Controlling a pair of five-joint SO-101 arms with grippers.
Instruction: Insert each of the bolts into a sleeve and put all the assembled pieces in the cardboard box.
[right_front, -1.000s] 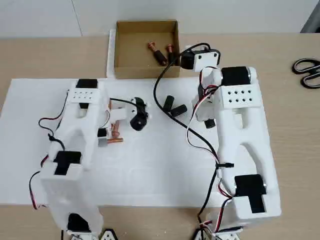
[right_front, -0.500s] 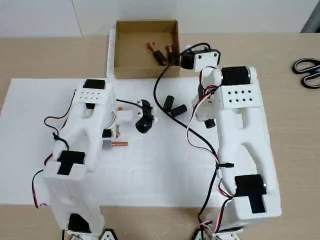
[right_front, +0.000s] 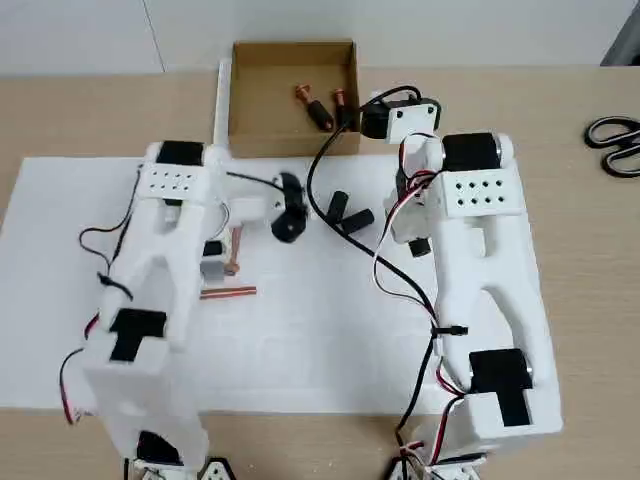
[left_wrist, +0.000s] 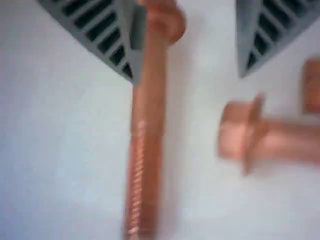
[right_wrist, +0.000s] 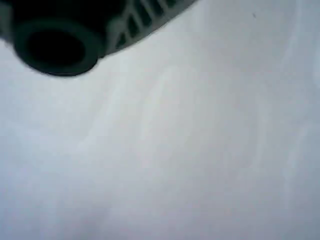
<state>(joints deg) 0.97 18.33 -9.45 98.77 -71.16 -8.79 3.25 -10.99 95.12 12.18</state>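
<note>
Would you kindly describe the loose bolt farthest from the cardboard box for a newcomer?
Start at the white sheet, then the left arm. Of two copper bolts beside it, the farthest bolt lies crosswise; the other bolt points toward the cardboard box.

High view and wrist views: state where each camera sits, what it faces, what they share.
High view: fixed above the table, facing down; left arm, right arm.
Left wrist view: on that wrist, facing the white sheet; open left end effector, bolt.
Right wrist view: on that wrist, facing the sheet; right end effector, black sleeve.
Shared: high and left wrist views both show that bolt.
</note>
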